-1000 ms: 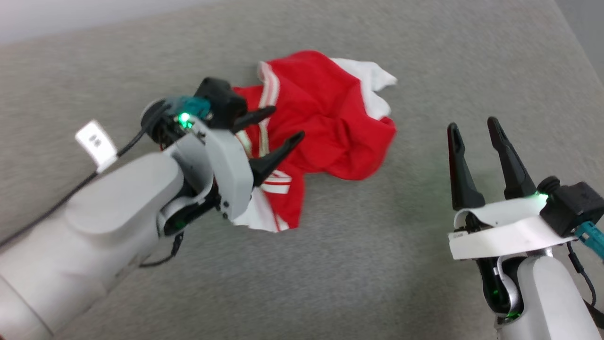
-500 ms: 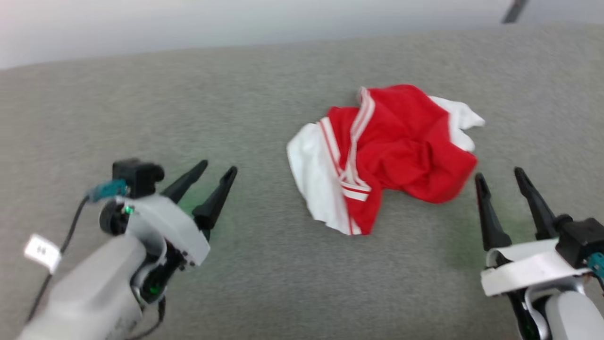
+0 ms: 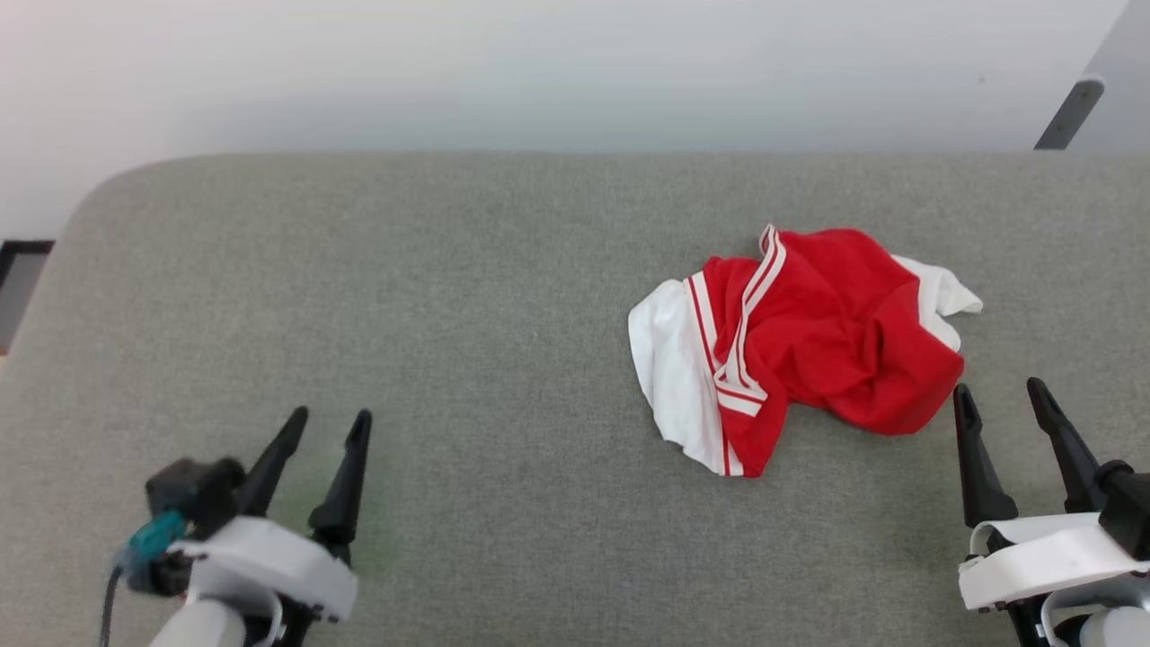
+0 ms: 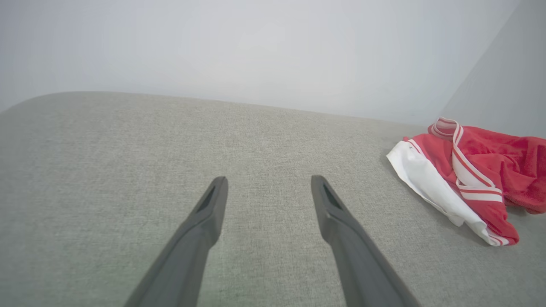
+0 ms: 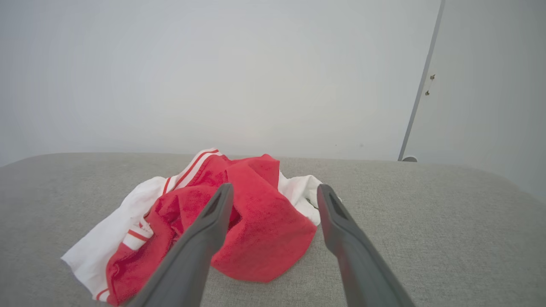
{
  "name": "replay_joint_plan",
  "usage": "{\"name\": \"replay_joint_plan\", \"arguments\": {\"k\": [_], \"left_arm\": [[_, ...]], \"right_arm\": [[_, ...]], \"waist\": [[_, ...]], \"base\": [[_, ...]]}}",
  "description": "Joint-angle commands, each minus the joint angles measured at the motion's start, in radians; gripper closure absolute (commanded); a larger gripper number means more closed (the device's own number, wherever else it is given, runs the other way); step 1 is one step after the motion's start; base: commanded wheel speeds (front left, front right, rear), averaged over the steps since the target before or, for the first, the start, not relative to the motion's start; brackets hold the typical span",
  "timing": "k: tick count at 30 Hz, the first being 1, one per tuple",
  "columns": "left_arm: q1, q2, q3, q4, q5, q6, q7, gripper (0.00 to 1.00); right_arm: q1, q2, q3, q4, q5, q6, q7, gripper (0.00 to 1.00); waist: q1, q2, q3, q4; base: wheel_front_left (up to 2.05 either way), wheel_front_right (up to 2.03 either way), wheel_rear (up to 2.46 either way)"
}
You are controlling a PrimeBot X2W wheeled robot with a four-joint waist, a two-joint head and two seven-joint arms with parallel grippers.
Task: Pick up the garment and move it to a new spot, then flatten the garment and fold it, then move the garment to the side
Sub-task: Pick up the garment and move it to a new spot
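Since a second ago the left gripper (image 3: 331, 415) has drawn back from above the garment (image 3: 827, 350) to the near left of the head view. The camera itself has also swung, so the whole scene sits differently in the picture.

Largest of all is the grey padded surface (image 3: 404, 296), with a rounded far-left corner and a pale wall (image 3: 539, 72) behind it. On its right half lies the garment, crumpled in a heap. It is mostly bright red, with a white panel at its left end edged by thin red-and-white stripes, and a smaller white patch at its far right.

The left gripper's two dark fingers stand apart with nothing between them, well clear of the cloth. Its wrist view shows bare grey fabric under the gripper (image 4: 268, 179) and the garment (image 4: 512, 162) off at the right edge. From this low angle the striped band rises as a loop.

The right gripper (image 3: 998, 386) is also spread wide and holds nothing. In the head view its tips are just beside the red near-right edge of the heap. The right wrist view puts the garment (image 5: 256, 238) straight ahead of the gripper (image 5: 275, 186), with the left finger crossing in front of red cloth. It does not touch the cloth.

A thin grey strip (image 5: 420, 85) runs up the wall in that view, and the head view catches only its foot (image 3: 1065, 112). At the head view's left edge is a small dark frame (image 3: 18, 256).
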Motion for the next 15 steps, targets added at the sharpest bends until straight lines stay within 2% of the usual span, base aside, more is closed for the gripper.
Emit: {"name": "replay_joint_plan", "arguments": {"k": [1,8,15], "left_arm": [[0.053,-0.018,0.06,-0.038,0.063,0.012,0.0,0.0],[0.183,-0.092,0.263,-0.184,0.234,0.032,0.0,0.0],[0.24,-0.153,0.343,-0.208,0.317,0.005,0.0,0.0]], "right_arm": [[0.013,0.0,-0.01,-0.003,0.003,0.0,0.0,0.0],[0.013,0.018,-0.029,-0.032,0.015,0.0,0.0,0.0],[0.026,0.036,-0.032,-0.049,0.017,0.0,0.0,0.0]], "waist": [[0.0,0.0,-0.036,-0.002],[0.0,0.0,-0.067,-0.03],[0.0,0.0,-0.073,-0.042]], "base": [[0.0,0.0,0.0],[0.0,0.0,0.0],[0.0,0.0,0.0]]}}
